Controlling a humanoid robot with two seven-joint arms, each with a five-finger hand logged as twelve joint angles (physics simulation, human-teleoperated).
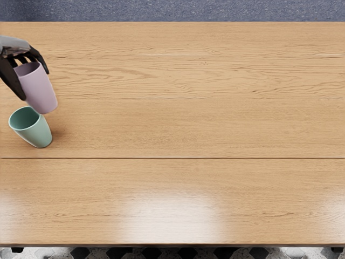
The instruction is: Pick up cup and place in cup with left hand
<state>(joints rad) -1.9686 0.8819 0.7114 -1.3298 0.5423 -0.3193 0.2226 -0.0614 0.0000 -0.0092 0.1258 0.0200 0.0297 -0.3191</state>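
Lilac cup [41, 93] at the robot's left end, mouth uppermost, gripped near its rim by the left hand [16, 48], with fingers on opposite sides; apparently clear of the table [188, 121]. Out beyond its base, toward the near edge and slightly left: green cup [38, 133], standing with mouth up. In the head view, base of the lilac cup just overlapping the green rim; touching or merely passing in front, impossible to tell. Long axes close to parallel, both slanting down to the right in this view, so probably little turning needed. More a matter of shifting nearer and a bit left, centring base over mouth, then lowering. Some risk of catching the rim and tipping the green cup. By count: two cups, one lilac and one green; one hand, on the far side of both; one table, with patterned floor [161, 253] past its near edge.
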